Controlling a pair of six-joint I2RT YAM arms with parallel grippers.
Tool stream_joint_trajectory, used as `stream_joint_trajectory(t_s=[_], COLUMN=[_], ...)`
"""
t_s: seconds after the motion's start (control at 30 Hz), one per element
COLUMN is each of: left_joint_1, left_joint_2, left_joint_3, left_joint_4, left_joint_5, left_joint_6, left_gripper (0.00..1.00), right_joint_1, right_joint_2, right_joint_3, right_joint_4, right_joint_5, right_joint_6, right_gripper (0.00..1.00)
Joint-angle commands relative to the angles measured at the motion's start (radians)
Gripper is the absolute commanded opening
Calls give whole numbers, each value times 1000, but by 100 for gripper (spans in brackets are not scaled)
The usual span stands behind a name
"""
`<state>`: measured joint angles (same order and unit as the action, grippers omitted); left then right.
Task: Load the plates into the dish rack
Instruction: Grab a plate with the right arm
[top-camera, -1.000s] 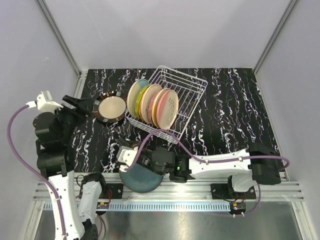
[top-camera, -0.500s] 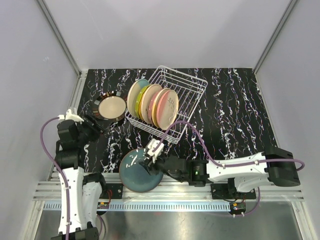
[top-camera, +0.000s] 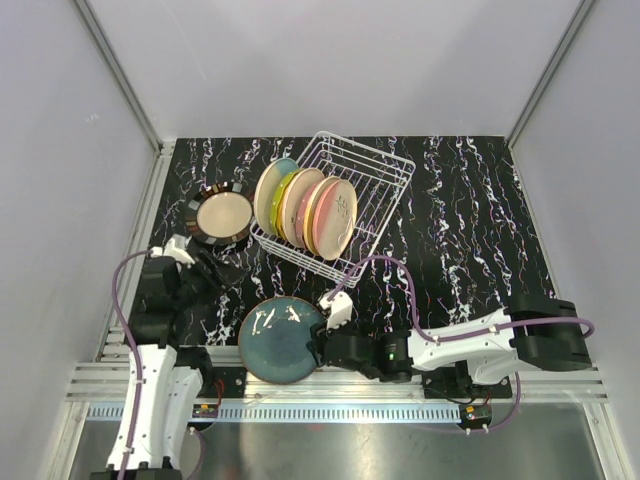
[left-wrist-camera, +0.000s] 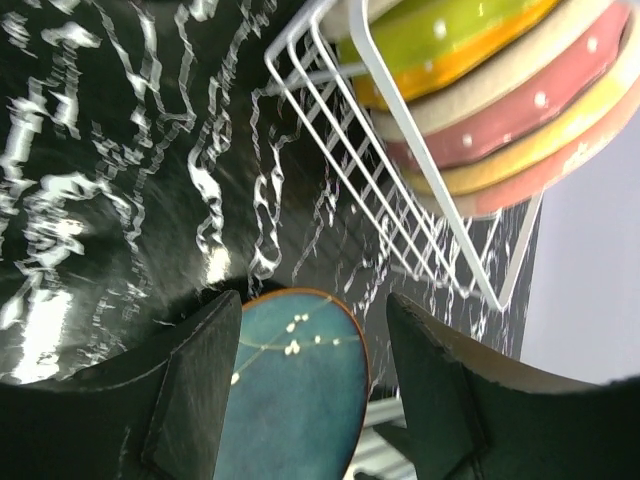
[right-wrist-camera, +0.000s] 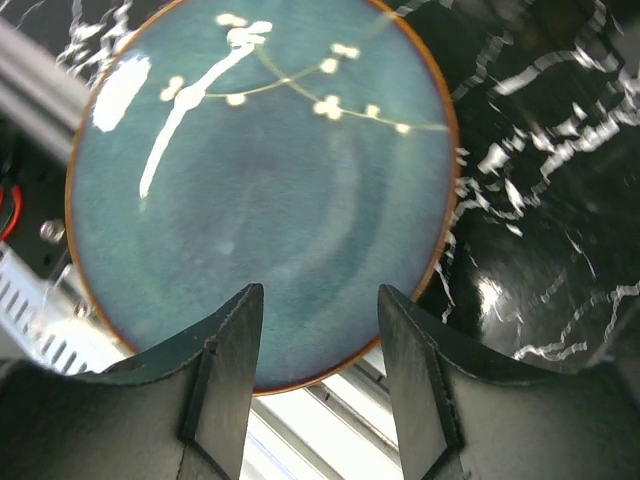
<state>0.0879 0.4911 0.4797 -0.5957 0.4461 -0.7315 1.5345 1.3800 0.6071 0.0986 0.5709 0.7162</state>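
**Jaws on both arms spread and empty; teal plate flat at near table edge**

Right jaws are released with nothing between them. They point down at the round teal plate (top-camera: 280, 340), which has an orange-brown rim and a pale sprig motif. The wrist view shows both fingers (right-wrist-camera: 225, 385) apart over the plate's near rim. The teal plate lies flat on the black white-veined table (top-camera: 470, 230), at the near edge in front of the rack, and its near rim reaches over the metal rail.

Left jaws are also released and empty. They hover over the table left of the teal plate and face it and the rack's near corner.

The white wire dish rack (top-camera: 385, 165) sits skewed at mid-table. Its left half holds a tight row of plates on edge, from a cream blue-rimmed plate (top-camera: 268, 188) at the left end to a peach plate (top-camera: 335, 215) at the right end. Exact count unclear.

A dark-rimmed round plate with cream centre (top-camera: 222, 215) lies flat just beside the rack's left side.
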Motion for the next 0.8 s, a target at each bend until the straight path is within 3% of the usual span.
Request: stream_joint_trajectory(t_s=[0.0,0.17,0.3,0.47,0.63,0.77], left_joint_1=[-82,-192,-244,-280,-318,-332], left_joint_2=[44,67,50,78,80,95], left_joint_3=[-6,-52,-67,-108,-133,-148], left_joint_4=[51,74,73,111,119,139], left_joint_5=[-64,-142,-230,-241,-279,-287], left_joint_6=[-23,-68,-83,-112,-124,-126], left_gripper=[62,62,62,62,63,63], right_joint_1=[9,7,6,7,6,-11], right_joint_2=[10,16,19,37,71,120], right_joint_3=[25,25,14,-43,-56,-110], right_joint_4=[-89,-206,-206,-68,-53,147], right_joint_5=[130,170,153,133,127,92], right_joint_6=[280,487,546,620,712,759], right_gripper=[57,59,59,60,60,55])
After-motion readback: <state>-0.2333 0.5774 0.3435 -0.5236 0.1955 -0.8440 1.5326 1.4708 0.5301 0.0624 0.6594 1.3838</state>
